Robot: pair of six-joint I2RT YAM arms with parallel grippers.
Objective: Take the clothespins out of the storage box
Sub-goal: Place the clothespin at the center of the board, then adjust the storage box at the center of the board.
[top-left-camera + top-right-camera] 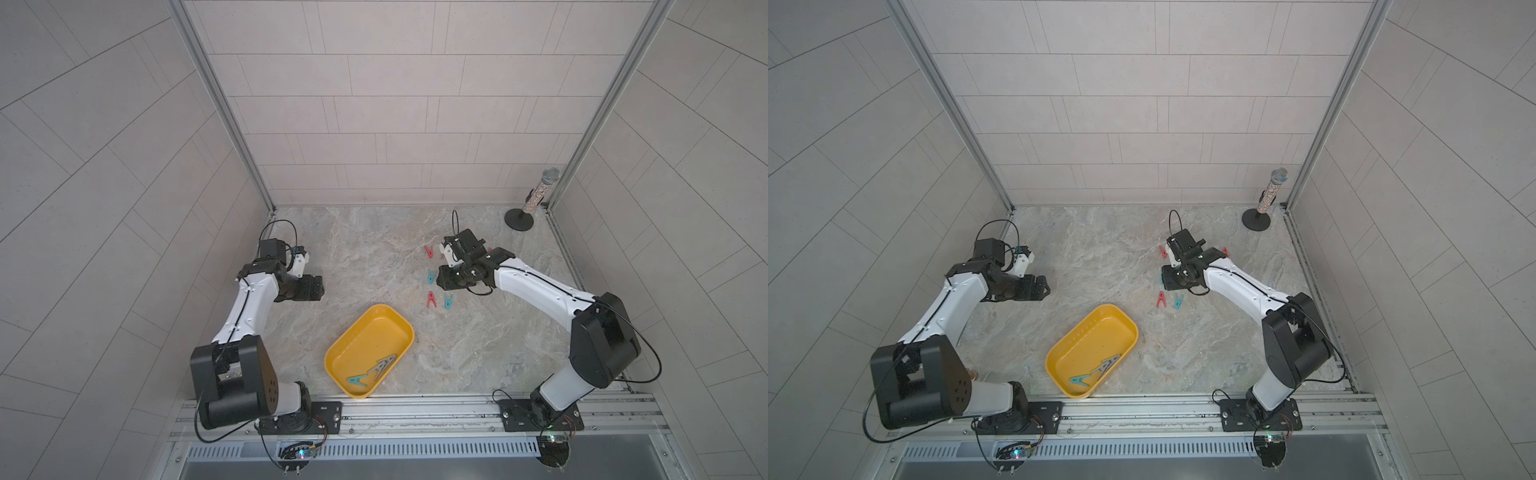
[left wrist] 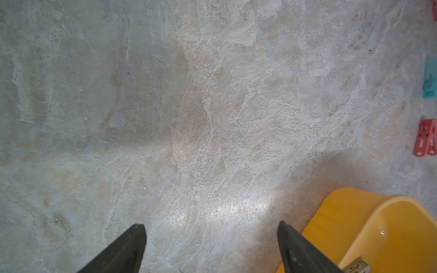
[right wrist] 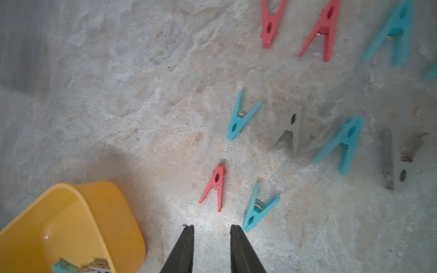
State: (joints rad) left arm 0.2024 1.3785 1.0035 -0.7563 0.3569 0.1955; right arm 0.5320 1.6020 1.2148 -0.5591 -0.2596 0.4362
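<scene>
storage box (image 1: 365,332) plain yellow, with a teal clothespin (image 1: 357,380) and grey clothespins (image 1: 384,365) inside it. Beside the box: red pegs (image 3: 215,186), teal pegs (image 3: 259,210), grey pegs (image 3: 289,127) on the mottled grey-beige table (image 1: 374,249).

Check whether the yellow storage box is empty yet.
Not empty. In both top views a teal clothespin and grey clothespins lie inside the storage box at its near end; the rest of it is bare.

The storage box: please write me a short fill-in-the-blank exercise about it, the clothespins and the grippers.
1. The storage box is ___ in colour.
2. Exactly ___ teal clothespin lies in it, beside grey clothespins.
3. The left gripper is ___, not shut.
4. The right gripper holds ___.
Missing words: yellow; one; open; nothing.
</scene>
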